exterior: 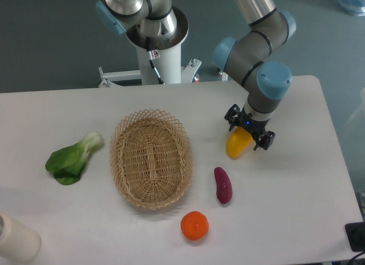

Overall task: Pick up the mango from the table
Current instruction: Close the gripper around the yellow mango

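The mango (236,146) is yellow with an orange upper end and sits right of centre on the white table (296,208). My gripper (249,134) comes down on it from above and straddles its upper end. The jaws stand on either side of the fruit and are fully open. The fingertips are visible on either side of the mango's upper end. The mango's lower end sticks out toward the front left, at or just above the tabletop.
A wicker basket (151,158) stands left of the mango. A purple sweet potato (222,185) and an orange tangerine (194,225) lie in front of it. A bok choy (74,159) is at the left and a white cylinder (17,239) at the front-left corner.
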Robot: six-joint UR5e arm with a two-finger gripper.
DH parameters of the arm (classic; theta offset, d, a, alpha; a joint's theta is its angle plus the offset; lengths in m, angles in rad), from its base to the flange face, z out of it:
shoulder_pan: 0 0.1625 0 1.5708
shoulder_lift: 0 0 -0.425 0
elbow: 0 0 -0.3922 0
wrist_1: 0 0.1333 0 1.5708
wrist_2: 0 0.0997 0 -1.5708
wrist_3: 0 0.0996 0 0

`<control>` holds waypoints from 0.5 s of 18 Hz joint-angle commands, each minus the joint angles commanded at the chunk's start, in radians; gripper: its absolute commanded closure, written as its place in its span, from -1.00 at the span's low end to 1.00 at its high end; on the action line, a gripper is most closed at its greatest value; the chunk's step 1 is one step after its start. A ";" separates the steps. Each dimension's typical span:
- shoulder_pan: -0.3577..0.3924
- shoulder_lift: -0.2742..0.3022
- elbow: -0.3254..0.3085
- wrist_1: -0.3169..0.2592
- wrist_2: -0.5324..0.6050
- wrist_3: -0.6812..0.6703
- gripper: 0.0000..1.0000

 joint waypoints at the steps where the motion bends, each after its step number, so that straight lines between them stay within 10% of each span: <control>1: -0.002 0.000 -0.002 0.006 0.000 0.000 -1.00; 6: -0.008 -0.009 -0.008 0.028 0.000 -0.002 -0.99; 9: -0.008 -0.009 -0.009 0.028 0.000 0.000 -0.34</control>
